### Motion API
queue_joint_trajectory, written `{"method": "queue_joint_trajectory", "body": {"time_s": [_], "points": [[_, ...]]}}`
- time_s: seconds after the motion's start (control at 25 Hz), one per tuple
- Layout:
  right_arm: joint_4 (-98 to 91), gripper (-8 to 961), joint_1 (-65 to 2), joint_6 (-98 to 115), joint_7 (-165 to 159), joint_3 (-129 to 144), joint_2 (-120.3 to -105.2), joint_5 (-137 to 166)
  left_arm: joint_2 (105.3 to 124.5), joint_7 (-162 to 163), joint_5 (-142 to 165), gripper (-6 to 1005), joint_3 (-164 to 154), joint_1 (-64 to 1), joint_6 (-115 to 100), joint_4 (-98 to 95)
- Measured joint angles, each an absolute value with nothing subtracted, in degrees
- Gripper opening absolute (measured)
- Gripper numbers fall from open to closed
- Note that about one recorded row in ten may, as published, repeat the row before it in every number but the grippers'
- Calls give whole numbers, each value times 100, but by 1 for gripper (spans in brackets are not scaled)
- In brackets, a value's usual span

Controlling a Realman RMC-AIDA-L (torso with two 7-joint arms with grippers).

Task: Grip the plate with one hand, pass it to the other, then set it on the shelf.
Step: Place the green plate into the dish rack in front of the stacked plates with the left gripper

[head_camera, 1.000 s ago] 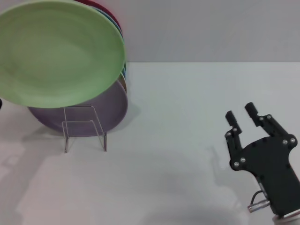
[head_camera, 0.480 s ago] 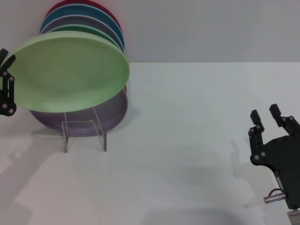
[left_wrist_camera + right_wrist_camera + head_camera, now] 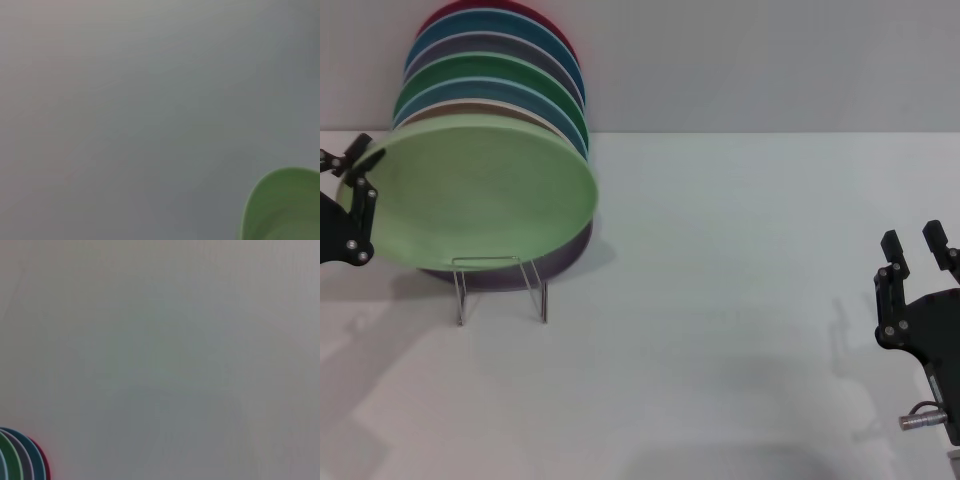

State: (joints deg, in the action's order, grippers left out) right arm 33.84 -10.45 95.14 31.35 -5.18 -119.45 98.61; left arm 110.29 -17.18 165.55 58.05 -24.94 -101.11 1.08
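While gripped by left gripper, plate extends rightward.

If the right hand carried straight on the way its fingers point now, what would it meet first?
Probably nothing close. The right hand sits low at the table's right edge, fingers apart and pointing away toward the back wall. Only bare tabletop lies ahead. The plate and shelf stand far to the left. Depth is unclear.

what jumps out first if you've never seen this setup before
The big pale green plate at the table's far left, leaning at the front of a fanned row of coloured plates over the small wire shelf. The left claw grips its left rim. The right claw sits apart, low at the right edge, fingers open and empty.
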Motion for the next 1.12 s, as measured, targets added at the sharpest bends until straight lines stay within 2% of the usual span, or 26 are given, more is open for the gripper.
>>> {"method": "queue_joint_trajectory", "body": {"time_s": [0.32, 0.56, 0.92, 1.12], "points": [[3420, 318, -1058, 9513, 3142, -525, -11960, 9861, 10900, -1727, 16552, 47, 5533, -2645, -9777, 70], [3421, 319, -1110, 9466, 3146, -527, -11962, 9861, 10984, -1940, 16550, 47, 5430, -2802, -9243, 71], [3476, 318, -1105, 9449, 3147, -527, -11962, 9834, 10969, -1952, 16548, 57, 5227, -3013, -8854, 70], [3502, 318, -1087, 9448, 3147, -528, -11962, 9816, 11026, -1994, 16523, 82, 5333, -3031, -8712, 70]]}}
